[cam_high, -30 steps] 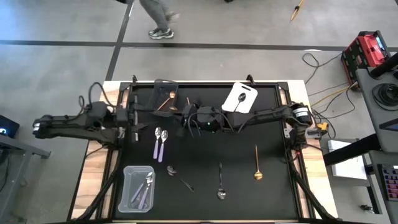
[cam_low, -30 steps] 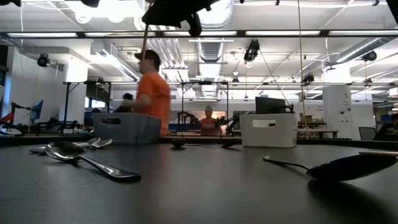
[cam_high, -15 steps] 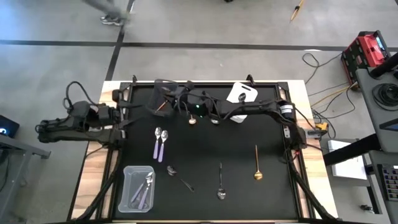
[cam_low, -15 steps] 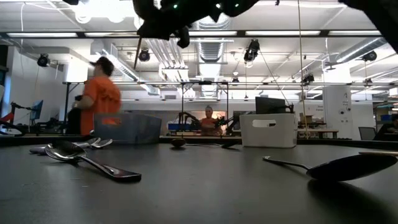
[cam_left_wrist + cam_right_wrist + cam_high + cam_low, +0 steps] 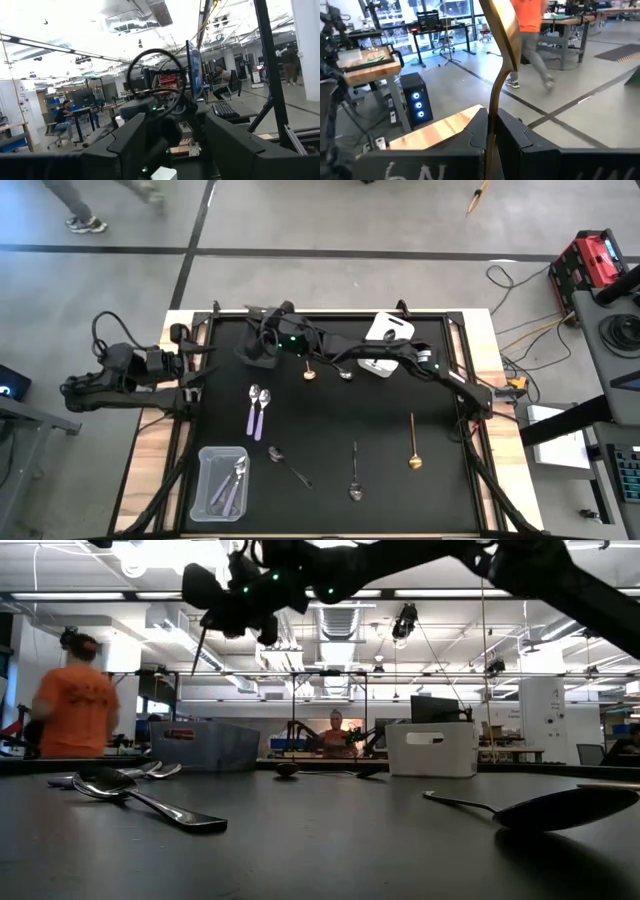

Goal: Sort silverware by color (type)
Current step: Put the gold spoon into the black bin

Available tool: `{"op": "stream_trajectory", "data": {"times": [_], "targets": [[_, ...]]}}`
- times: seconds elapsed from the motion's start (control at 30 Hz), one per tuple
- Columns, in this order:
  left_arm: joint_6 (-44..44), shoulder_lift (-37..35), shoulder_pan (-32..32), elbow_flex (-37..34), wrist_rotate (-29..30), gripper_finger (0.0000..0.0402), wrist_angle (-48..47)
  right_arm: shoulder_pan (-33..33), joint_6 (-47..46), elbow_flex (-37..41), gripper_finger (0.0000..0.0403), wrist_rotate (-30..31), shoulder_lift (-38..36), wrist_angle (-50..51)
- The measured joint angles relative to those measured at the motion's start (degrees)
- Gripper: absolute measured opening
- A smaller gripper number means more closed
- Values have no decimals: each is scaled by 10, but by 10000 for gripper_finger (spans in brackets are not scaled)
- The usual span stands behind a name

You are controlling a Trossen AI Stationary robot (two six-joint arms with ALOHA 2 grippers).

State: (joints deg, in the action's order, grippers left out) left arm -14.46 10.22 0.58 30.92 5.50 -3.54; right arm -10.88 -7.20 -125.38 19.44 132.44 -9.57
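Observation:
My right gripper (image 5: 262, 348) reaches across the far side of the table and hangs over the dark bin (image 5: 262, 318) at the far left, shut on a gold spoon (image 5: 499, 65). In the low view the spoon's thin stem (image 5: 200, 648) slants down under the gripper, well above the table. My left gripper (image 5: 175, 125) is drawn back at the table's left edge (image 5: 195, 370), open and holding nothing. Loose silverware lies flat on the black mat: two lilac-handled spoons (image 5: 255, 408), a gold spoon (image 5: 413, 442) and dark spoons (image 5: 289, 466) (image 5: 355, 476). My right gripper pinches the gold spoon's slim handle (image 5: 492, 122) between its two fingers (image 5: 479, 131). The fingers lie level and point toward the table's left. The spoon runs on past the fingertips, lifted clear of the table and the bin.
A white bin (image 5: 387, 338) stands at the far edge, right of the middle. A clear bin (image 5: 222, 480) with lilac-handled spoons sits near left. Two small spoon bowls (image 5: 311, 374) (image 5: 345, 374) lie under the right arm. A person walks on the floor beyond the table.
My right gripper has travelled along the far side toward the table's left edge with the gold spoon, from mid-table to above the dark bin, staying shut. My left arm has drawn back toward the left edge.

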Motion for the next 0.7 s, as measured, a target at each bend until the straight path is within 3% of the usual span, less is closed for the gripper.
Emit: {"op": "stream_trajectory", "data": {"times": [0.2,0.7], "targets": [[0,-4,0,0,0,187,-1,-15,-37,-47,13,0,46,0],[0,-4,0,0,0,187,-1,-38,-143,-46,13,0,90,14]]}}
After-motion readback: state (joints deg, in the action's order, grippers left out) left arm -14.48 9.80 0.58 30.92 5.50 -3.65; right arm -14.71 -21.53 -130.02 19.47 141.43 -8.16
